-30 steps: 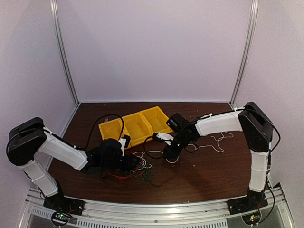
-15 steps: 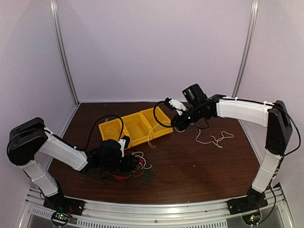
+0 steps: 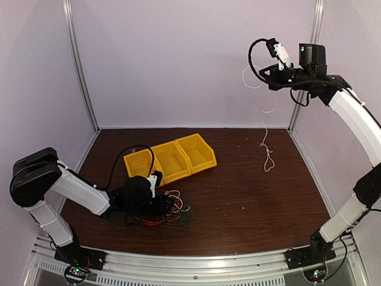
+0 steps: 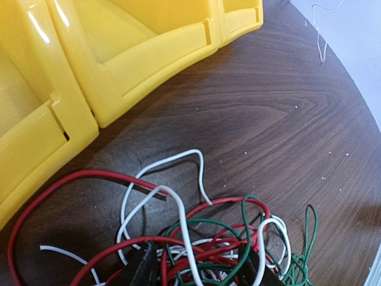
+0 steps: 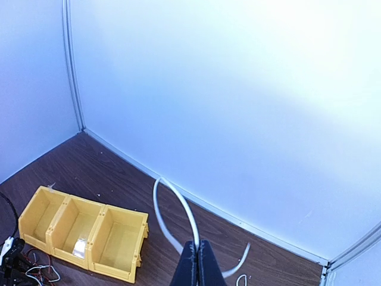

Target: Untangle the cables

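Note:
The cables are a tangle of red, white and green wires (image 3: 169, 211) on the table at front left. My left gripper (image 3: 165, 205) sits low on it. In the left wrist view the left gripper (image 4: 199, 269) is open, its two dark fingers standing apart in the tangle (image 4: 208, 235). My right gripper (image 3: 271, 76) is raised high at the right. It is shut on a single white cable (image 3: 262, 143) that hangs down to the table. The right wrist view shows the right gripper (image 5: 197, 249) pinched on that white cable (image 5: 178, 205), which loops above the tips.
A row of three yellow bins (image 3: 172, 158) stands behind the tangle, close to the left gripper, and shows as yellow bins (image 4: 149, 53) and yellow bins (image 5: 83, 229) in the wrist views. White walls with metal posts (image 3: 80, 65) close in the table at the back and sides.
My right gripper shut on the white cable beside the tangle, then rose up and to the right, drawing it away from the pile. The left arm stayed put.

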Controlling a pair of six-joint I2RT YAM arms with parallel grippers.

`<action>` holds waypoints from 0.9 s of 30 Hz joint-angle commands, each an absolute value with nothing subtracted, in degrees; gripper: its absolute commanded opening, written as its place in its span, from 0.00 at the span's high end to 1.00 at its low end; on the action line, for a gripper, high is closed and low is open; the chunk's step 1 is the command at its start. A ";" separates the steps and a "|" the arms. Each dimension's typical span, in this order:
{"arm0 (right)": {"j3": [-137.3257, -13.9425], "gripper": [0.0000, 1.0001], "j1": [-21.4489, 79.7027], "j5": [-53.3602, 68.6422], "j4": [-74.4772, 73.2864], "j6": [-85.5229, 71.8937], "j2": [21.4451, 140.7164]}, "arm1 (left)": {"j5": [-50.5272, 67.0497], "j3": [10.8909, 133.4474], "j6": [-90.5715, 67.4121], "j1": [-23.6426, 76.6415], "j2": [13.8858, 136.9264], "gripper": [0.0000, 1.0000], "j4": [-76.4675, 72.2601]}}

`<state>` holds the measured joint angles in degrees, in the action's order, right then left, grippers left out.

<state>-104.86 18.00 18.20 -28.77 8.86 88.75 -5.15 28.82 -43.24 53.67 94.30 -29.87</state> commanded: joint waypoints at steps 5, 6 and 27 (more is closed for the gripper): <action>-92.04 1.00 18.12 17.36 -29.19 9.65 82.54 | -3.40 29.70 -40.97 53.80 91.81 0.54 -25.11; -90.17 1.00 18.11 17.85 -28.95 9.67 82.05 | -3.46 30.32 -40.27 54.04 91.15 0.54 -24.20; -71.58 1.00 13.05 17.17 -22.36 11.92 89.07 | -5.54 35.77 -34.82 55.63 79.29 0.51 -15.12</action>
<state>-72.97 14.94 17.85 -24.62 10.85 84.99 -4.38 35.11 -36.47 55.35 83.15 -15.18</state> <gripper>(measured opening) 0.009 0.486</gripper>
